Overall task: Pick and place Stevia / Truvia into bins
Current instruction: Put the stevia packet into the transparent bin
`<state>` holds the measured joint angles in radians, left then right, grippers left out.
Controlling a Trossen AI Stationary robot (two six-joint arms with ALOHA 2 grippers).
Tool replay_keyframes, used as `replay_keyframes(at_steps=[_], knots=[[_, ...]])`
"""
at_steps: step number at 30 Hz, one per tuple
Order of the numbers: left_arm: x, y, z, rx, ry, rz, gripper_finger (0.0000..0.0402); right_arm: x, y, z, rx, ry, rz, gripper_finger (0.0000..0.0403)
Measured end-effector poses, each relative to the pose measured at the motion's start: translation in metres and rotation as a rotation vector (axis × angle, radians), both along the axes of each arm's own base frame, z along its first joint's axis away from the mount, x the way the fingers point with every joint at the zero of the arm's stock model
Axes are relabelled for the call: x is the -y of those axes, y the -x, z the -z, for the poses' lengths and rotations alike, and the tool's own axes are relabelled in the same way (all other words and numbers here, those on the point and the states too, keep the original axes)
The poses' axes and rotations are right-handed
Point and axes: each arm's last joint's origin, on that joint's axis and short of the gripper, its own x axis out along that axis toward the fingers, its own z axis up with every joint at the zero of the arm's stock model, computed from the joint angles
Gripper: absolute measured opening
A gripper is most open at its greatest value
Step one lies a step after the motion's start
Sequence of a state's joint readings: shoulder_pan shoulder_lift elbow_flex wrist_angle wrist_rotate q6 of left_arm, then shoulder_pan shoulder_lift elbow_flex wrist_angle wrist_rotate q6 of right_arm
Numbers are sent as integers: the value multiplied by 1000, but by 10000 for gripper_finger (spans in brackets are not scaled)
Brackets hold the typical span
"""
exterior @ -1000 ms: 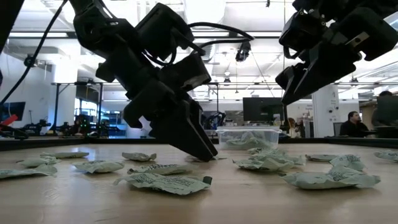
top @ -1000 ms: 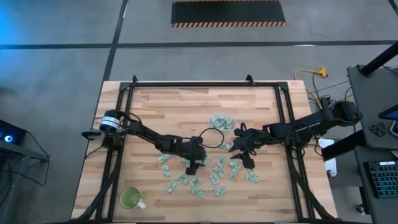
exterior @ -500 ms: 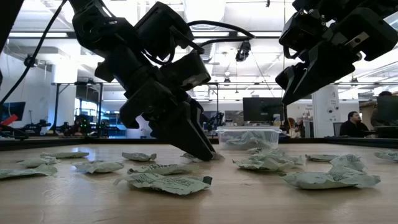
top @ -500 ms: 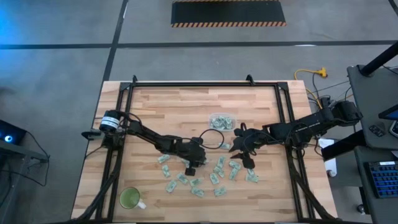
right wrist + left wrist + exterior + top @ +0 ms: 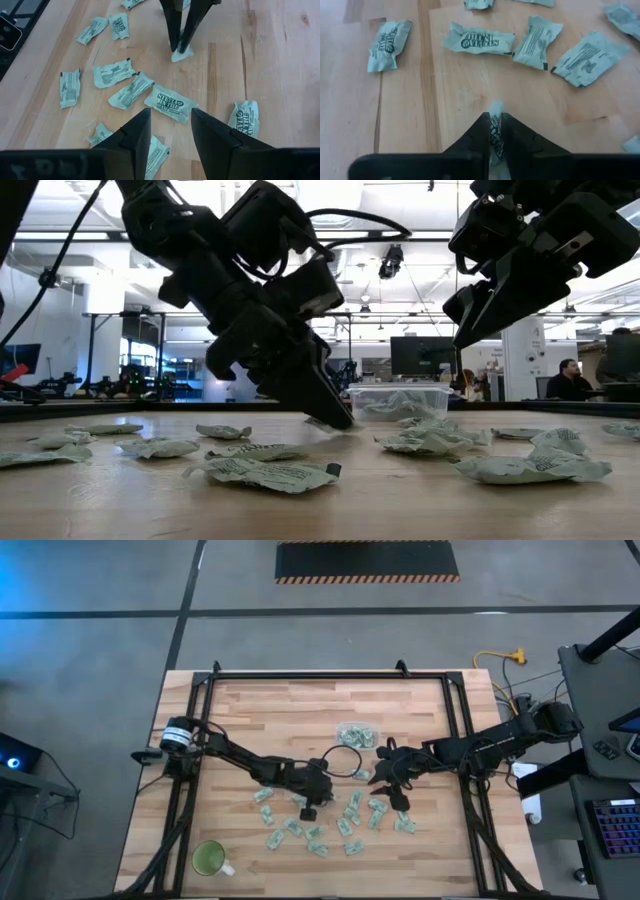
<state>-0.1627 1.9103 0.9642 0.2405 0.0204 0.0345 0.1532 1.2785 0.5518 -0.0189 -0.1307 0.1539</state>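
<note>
Pinching down on one sachet (image 5: 494,131), the left gripper (image 5: 310,808) sits at the middle of the table (image 5: 290,710) in the high view, fingers (image 5: 476,136) narrowed onto the packet, whose end pokes out between the tips. Over to the right of centre, the right gripper (image 5: 397,796) hovers with its fingers (image 5: 136,134) partly open and nothing between them. Loose sachets (image 5: 316,846) lie scattered across the lower middle of the frame. Just above them sits the clear bin (image 5: 356,734), packets already inside. Lower left, a green cup (image 5: 210,859) stands well apart.
</note>
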Motion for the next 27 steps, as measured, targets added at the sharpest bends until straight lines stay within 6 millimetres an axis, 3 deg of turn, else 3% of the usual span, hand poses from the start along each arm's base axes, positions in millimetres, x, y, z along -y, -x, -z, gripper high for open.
replay_keyframes(at_steps=[8, 14, 18, 27], knots=[[-1, 1, -22, 72, 1, -5, 9, 0, 0, 0, 0, 1, 0, 127], [-14, -2, -52, 199, -213, -110, 8, 0, 0, 0, 3, 1, 1, 129], [-36, -10, -63, 290, -344, -239, 8, 0, -1, -1, 13, -1, 1, 130], [-103, -27, -71, 341, -296, -432, 8, 0, -1, -1, 17, -2, 1, 130]])
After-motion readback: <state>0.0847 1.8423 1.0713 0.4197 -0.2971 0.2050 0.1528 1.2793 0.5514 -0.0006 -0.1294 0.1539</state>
